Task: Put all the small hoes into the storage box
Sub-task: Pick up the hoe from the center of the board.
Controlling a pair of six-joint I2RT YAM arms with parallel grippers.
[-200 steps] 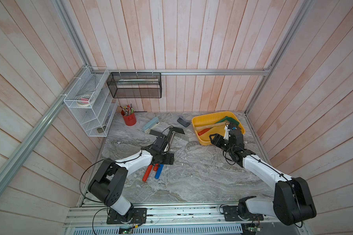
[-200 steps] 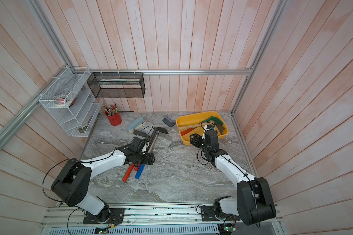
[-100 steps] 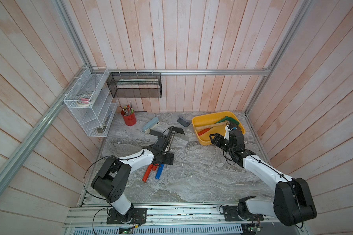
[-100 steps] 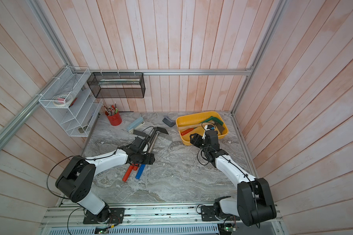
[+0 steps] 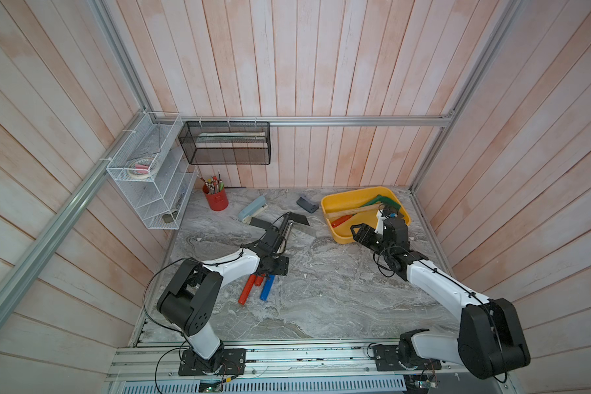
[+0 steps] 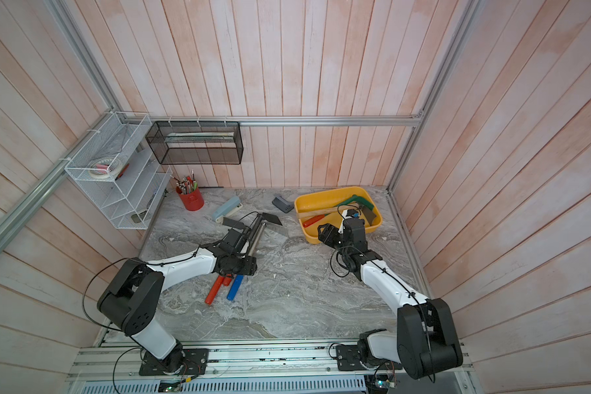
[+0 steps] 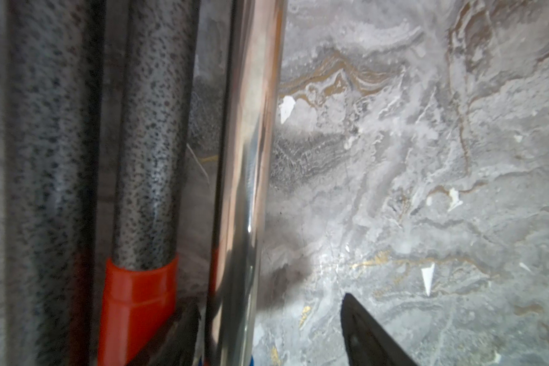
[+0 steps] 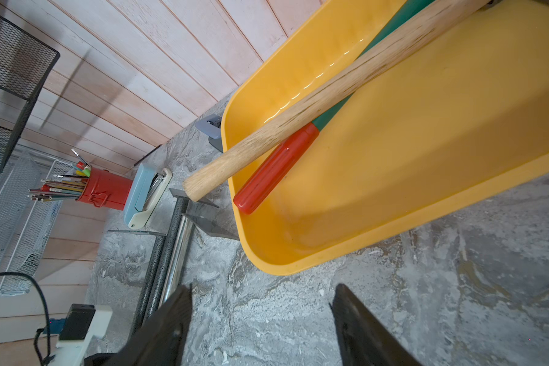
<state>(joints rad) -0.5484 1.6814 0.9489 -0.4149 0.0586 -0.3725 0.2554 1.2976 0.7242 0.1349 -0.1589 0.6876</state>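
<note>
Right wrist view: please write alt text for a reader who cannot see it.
A yellow box holds a red-handled tool and a wooden handle that sticks out over its rim. The open end effector hangs empty over the grey marble table beside it. Further off lie metal tool shafts, a blue stapler and a red pencil cup.

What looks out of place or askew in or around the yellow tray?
The wooden handle is askew: it lies slanted across the yellow tray, its end poking out over the rim. Small white chips also litter the table.
</note>
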